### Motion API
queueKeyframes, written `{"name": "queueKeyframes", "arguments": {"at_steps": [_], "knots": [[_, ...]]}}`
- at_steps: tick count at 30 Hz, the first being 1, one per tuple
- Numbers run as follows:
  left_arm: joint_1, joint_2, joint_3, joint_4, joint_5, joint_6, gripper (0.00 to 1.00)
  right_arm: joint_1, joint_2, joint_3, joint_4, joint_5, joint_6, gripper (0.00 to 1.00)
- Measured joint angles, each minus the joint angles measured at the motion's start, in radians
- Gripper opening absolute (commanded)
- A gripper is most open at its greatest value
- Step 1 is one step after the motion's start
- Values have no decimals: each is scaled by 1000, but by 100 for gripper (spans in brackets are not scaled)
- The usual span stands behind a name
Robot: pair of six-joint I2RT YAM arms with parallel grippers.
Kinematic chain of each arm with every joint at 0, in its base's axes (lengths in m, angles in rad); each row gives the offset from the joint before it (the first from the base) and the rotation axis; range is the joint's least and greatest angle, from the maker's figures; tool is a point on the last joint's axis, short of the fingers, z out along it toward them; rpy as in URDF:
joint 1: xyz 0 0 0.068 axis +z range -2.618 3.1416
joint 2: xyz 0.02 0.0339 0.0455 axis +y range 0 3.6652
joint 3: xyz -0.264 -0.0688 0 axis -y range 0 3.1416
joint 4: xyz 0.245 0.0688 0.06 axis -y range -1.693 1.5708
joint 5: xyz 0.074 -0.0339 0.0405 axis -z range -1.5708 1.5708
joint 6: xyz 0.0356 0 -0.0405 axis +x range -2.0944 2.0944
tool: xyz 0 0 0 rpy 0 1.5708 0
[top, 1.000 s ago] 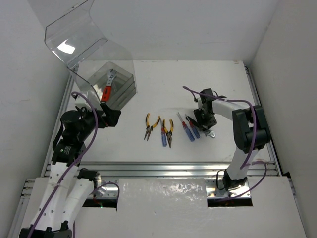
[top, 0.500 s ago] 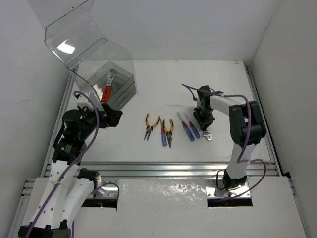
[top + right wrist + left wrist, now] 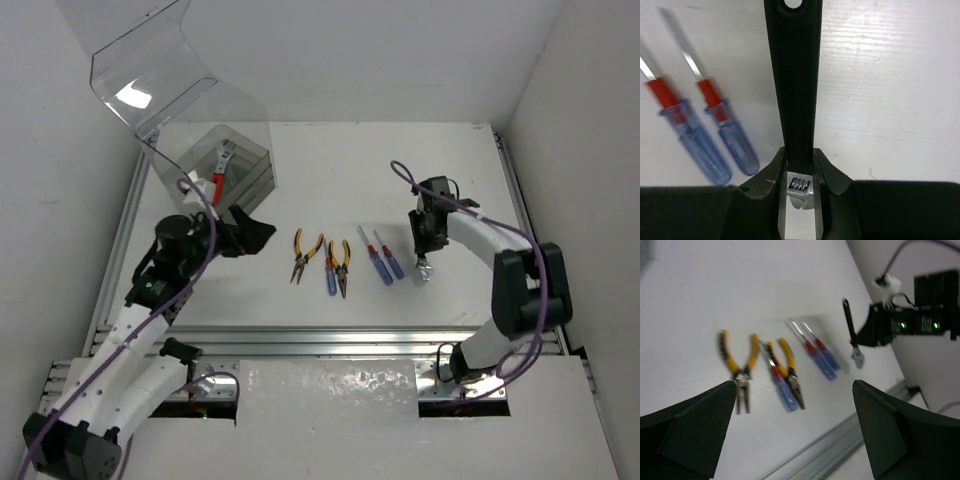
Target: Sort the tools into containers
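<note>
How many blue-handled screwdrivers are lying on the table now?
3. One screwdriver lies between the two yellow-handled pliers; two more screwdrivers lie side by side to their right. None appears hidden.

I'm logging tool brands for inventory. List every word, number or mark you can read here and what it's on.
No text can be read in any view.
The black-handled wrench in the right hand: bare handle, no brand or size showing.
The blue-handled screwdrivers: no print visible.
The yellow-handled pliers: blurred, any marking unreadable.
The clear plastic box: no label visible.
</note>
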Motion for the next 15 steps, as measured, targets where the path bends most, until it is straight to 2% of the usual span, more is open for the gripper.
{"name": "queueKeyframes", "arguments": {"at_steps": [4,6,10,15], "knots": [[-249,125,-13,168,-79,-89,100,34,-160,-58,45,-17,9,0],[-331,215,-13,277,-93,-126,100,80,-217,-64,54,-21,14,0],[-407,413,-12,477,-108,-195,99,212,-328,-85,90,-71,38,0],[-438,571,24,611,-106,-257,96,320,-487,-117,124,-195,105,0]]}}
